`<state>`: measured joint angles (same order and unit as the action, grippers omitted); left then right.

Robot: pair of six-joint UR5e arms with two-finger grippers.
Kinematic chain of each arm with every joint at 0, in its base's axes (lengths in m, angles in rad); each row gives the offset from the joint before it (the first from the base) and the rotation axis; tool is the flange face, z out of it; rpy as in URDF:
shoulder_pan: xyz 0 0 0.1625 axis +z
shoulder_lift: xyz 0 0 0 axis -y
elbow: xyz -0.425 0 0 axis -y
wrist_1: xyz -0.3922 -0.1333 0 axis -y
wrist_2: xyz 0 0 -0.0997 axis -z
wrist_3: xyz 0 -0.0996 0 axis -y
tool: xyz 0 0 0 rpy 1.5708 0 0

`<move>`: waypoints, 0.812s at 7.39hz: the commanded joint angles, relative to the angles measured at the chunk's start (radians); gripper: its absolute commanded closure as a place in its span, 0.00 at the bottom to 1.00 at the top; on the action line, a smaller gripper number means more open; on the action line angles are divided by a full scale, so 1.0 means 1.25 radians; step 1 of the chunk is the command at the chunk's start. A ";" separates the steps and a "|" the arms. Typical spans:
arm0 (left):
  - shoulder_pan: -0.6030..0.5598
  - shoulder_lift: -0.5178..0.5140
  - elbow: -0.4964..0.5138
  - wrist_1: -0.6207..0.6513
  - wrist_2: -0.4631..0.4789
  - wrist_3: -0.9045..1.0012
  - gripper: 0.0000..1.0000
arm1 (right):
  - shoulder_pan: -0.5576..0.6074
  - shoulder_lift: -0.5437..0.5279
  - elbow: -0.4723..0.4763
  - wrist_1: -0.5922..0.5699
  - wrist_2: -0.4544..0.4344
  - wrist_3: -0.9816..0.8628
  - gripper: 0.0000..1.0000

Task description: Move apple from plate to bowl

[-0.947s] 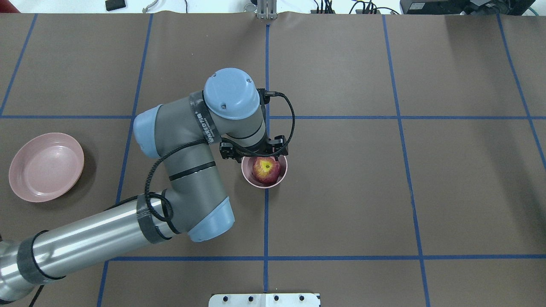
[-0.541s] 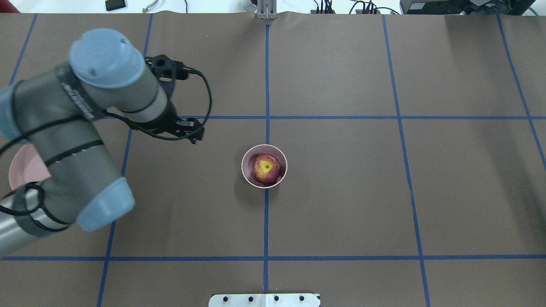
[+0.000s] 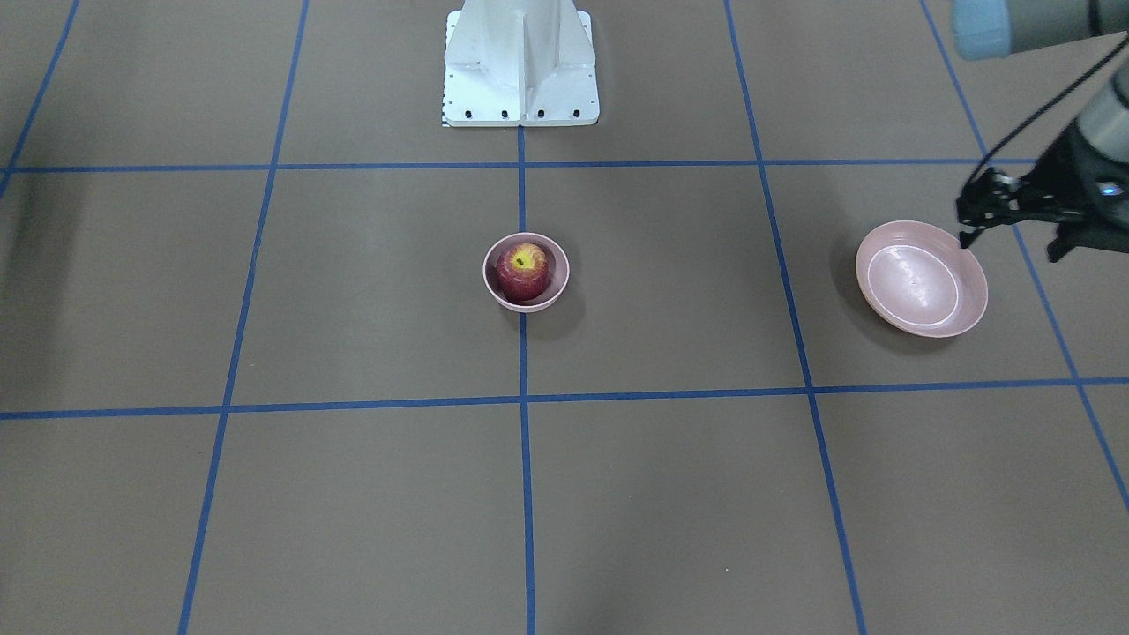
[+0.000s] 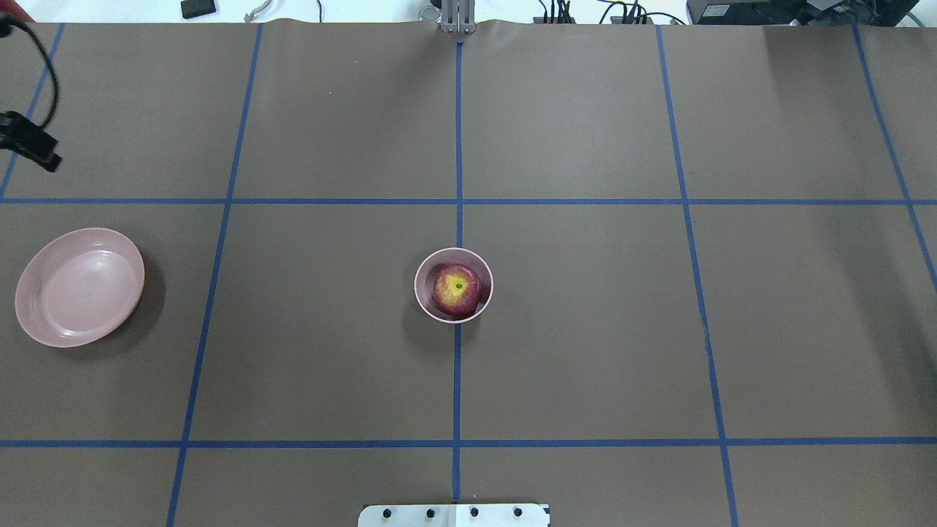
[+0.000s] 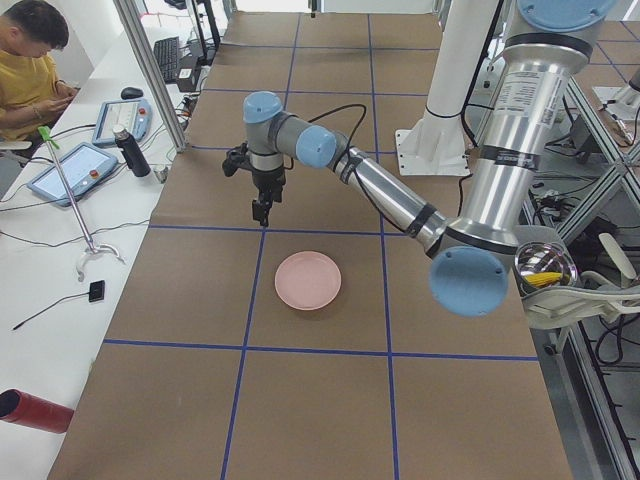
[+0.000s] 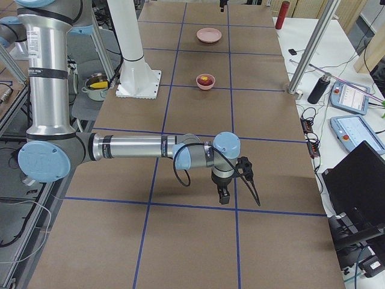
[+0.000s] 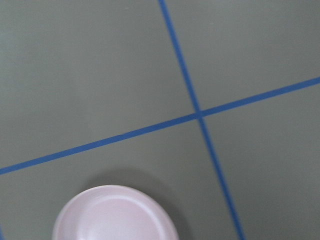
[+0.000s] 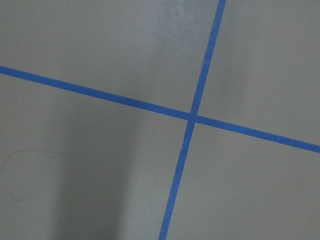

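Note:
The dark red apple (image 4: 455, 290) with its yellow-green top sits inside the small pink bowl (image 4: 424, 300) at the table's middle, also in the front view (image 3: 522, 269). The wide pink plate (image 4: 79, 287) lies empty at the far left; it shows in the front view (image 3: 922, 280) and in the left wrist view (image 7: 115, 215). My left gripper (image 5: 261, 212) hangs just beyond the plate, far from the bowl, holding nothing; it is open. My right gripper (image 6: 223, 197) hangs over bare table far from both dishes; its state cannot be told.
The white robot pedestal (image 3: 520, 62) stands at the table's near edge. A seated operator (image 5: 30, 60) and tablets are on a side table beyond the far edge. A red cylinder (image 5: 35, 412) lies off the table's corner. A metal bowl (image 5: 545, 268) sits by the robot's base.
My left arm has pulled away from above the bowl, swung left and nearly left the overhead view. The apple stays in the bowl. The plate is uncovered again.

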<state>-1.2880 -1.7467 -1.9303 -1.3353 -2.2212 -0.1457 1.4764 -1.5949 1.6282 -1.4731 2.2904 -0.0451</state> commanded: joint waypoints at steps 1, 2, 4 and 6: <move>-0.156 0.098 0.109 -0.016 -0.012 0.249 0.01 | 0.002 -0.003 0.001 0.003 0.001 0.021 0.00; -0.184 0.144 0.151 -0.023 -0.012 0.284 0.01 | 0.002 -0.002 0.001 0.002 0.001 0.021 0.00; -0.229 0.204 0.191 -0.145 -0.031 0.286 0.01 | 0.002 -0.002 0.001 0.003 0.001 0.021 0.00; -0.247 0.224 0.187 -0.177 -0.070 0.268 0.01 | 0.002 -0.002 0.002 0.003 0.001 0.023 0.00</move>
<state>-1.5810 -1.4815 -1.7004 -1.5294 -2.2864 0.1999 1.4787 -1.5969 1.6301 -1.4696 2.2918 -0.0181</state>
